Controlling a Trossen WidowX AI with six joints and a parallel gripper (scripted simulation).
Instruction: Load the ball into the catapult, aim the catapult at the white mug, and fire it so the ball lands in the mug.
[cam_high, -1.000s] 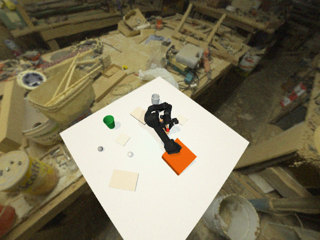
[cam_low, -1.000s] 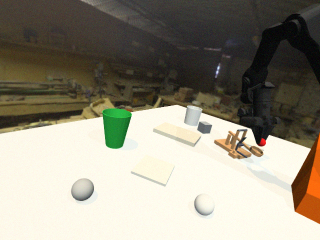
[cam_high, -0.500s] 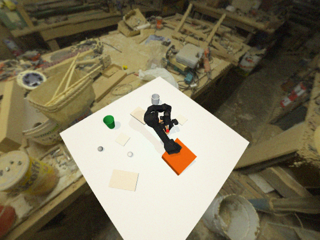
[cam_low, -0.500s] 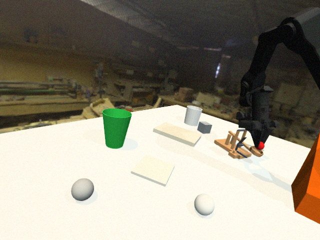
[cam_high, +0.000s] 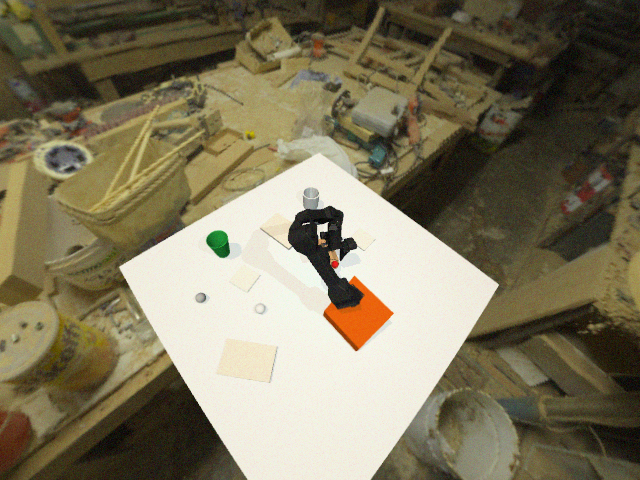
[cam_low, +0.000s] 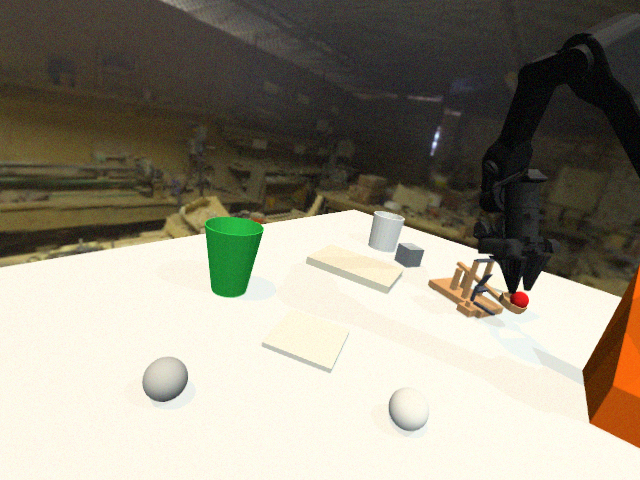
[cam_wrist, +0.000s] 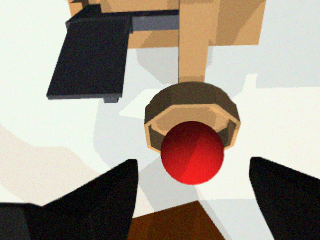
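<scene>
The end effector (cam_low: 521, 290) (cam_wrist: 193, 167) stands parted and holds nothing, its tips either side of the red ball (cam_high: 334, 264) (cam_low: 519, 299) (cam_wrist: 192, 153), which sits at the wooden catapult's cup (cam_low: 512, 303) (cam_wrist: 192, 102); the white mug (cam_high: 310, 198) (cam_low: 386, 231) stands upright on the bench (cam_high: 320, 413) (cam_low: 289, 428), a gray cube (cam_low: 408, 255) near it on the catapult's side, a cream slab (cam_high: 279, 230) (cam_low: 354, 268) near too, the green cup (cam_high: 218, 243) (cam_low: 231, 256) well apart

In top, looks steeply down from high and well back, taking in most of the white table top (cam_high: 310, 413) (cam_low: 289, 439) (cam_wrist: 30, 120). In exterior, looks low across it, sharing the green cup (cam_high: 218, 244) (cam_low: 232, 258) left of centre. In wrist, peers down from close by, sharing the red ball (cam_high: 334, 264) (cam_low: 519, 299) (cam_wrist: 192, 153), right in exterior, below centre here.
</scene>
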